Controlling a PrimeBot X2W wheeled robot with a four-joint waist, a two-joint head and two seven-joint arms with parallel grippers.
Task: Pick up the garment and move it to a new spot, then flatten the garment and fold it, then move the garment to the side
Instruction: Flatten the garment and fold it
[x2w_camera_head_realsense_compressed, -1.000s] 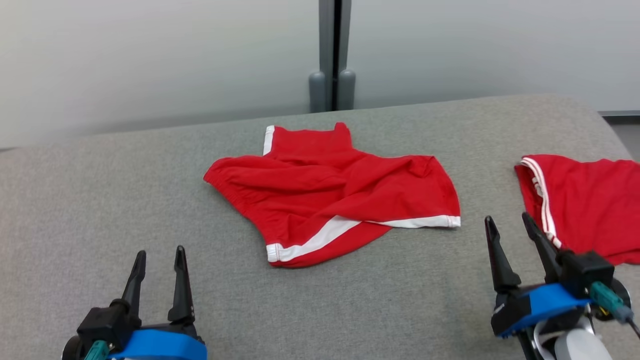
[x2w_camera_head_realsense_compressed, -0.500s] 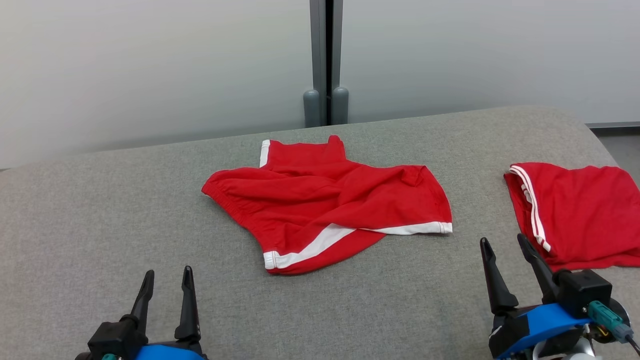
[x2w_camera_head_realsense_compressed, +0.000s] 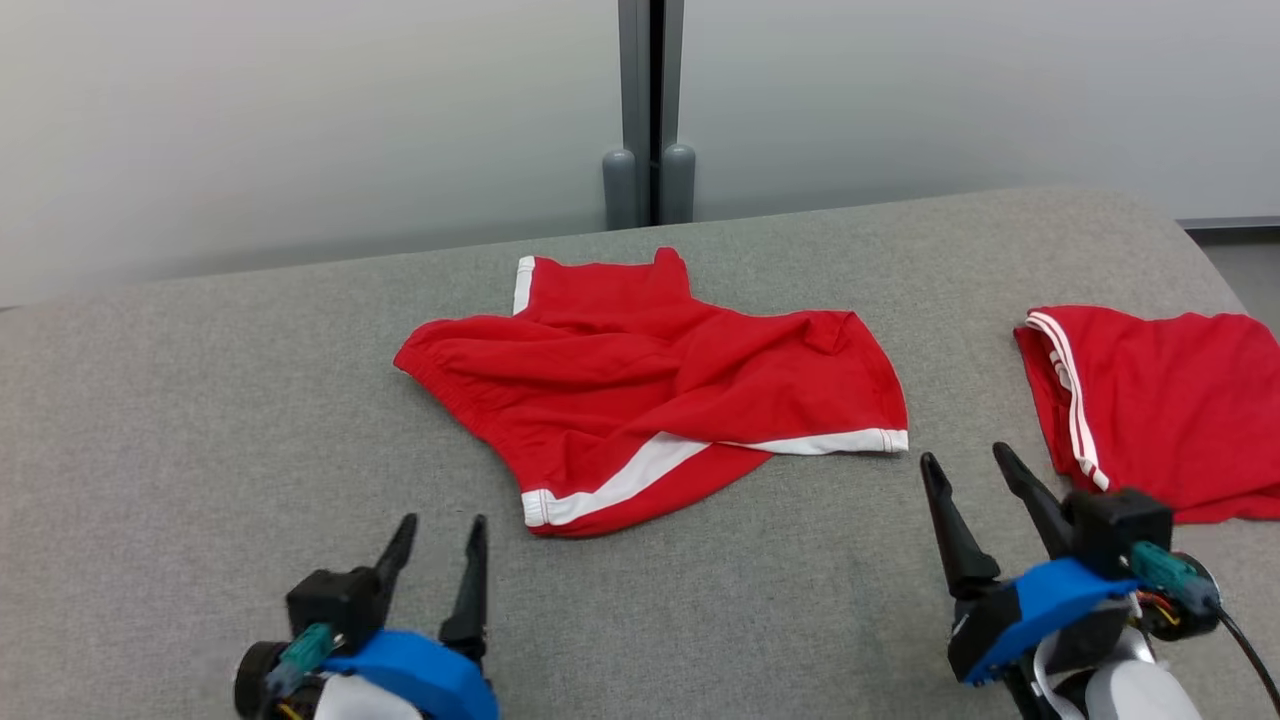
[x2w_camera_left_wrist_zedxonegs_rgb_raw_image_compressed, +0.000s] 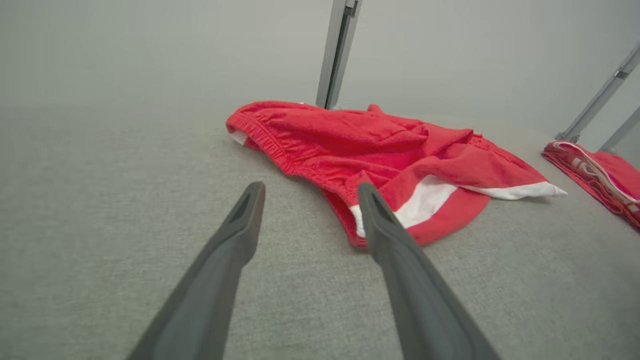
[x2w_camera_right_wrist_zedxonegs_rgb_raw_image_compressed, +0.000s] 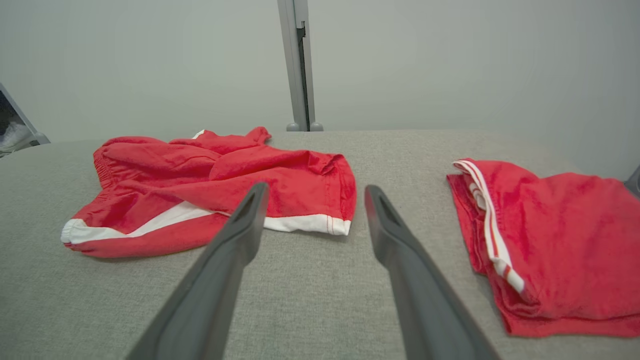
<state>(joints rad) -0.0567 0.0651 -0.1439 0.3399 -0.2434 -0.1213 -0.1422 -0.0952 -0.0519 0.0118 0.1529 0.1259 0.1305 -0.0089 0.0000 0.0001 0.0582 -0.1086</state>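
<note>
Garments, we count two, both red with white trim, both on one grey padded table (x2w_camera_head_realsense_compressed: 200, 420). The garment (x2w_camera_head_realsense_compressed: 650, 390) lies crumpled near the middle of the table. Its gathered waistband is at the left, one white-banded hem is turned toward us, and another white band runs out to the right. The second garment (x2w_camera_head_realsense_compressed: 1170, 400) lies well apart from it at the right edge, folded flat, with two thin white stripes down its left side.

We see two grippers, each with two dark fingers. The left gripper (x2w_camera_head_realsense_compressed: 444, 522) hangs at the lower left, near the garment's closest hem but apart from it, its jaws spread and nothing between them. The right gripper (x2w_camera_head_realsense_compressed: 966, 453) sits at the lower right, in the gap between the two garments and nearer to us. It touches neither, and its jaws are likewise spread and empty.

Behind the far edge of the table stands one grey post (x2w_camera_head_realsense_compressed: 648, 100) with two rounded feet, set between pale wall panels
</note>
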